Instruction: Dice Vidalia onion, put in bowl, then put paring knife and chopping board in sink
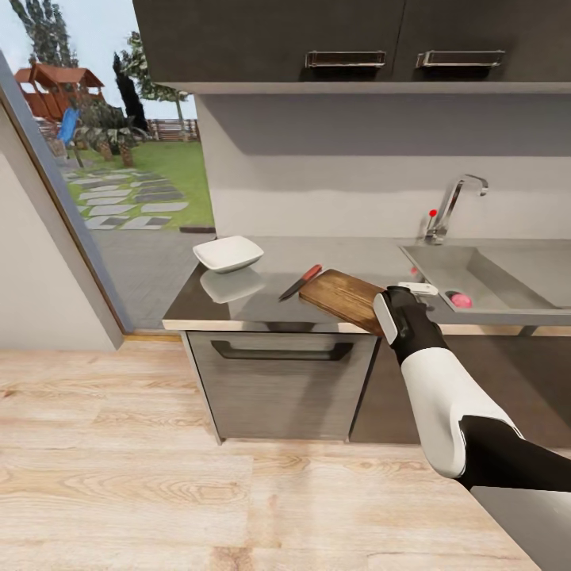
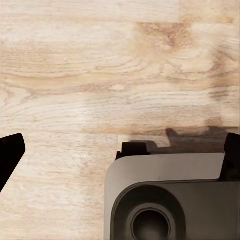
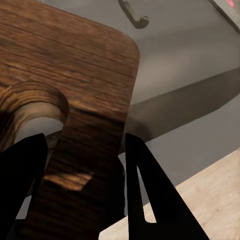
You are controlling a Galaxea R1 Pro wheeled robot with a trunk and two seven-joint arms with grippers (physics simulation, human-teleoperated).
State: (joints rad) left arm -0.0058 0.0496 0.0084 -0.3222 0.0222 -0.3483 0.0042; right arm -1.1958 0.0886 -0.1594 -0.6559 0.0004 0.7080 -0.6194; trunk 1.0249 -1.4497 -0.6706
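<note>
Nearest, the right fingers (image 3: 82,185) are spread open around the slot-handle end of the chopping board (image 1: 342,298), which juts over the table's (image 1: 254,305) front edge, while the left fingers (image 2: 10,155) stand apart over the wooden floor (image 2: 100,75). Just beyond, the paring knife (image 1: 300,281) lies at the board's left edge. Farther left sits the bowl (image 1: 228,253); at the right, the sink (image 1: 507,270) holds a pink round thing (image 1: 461,300).
</note>
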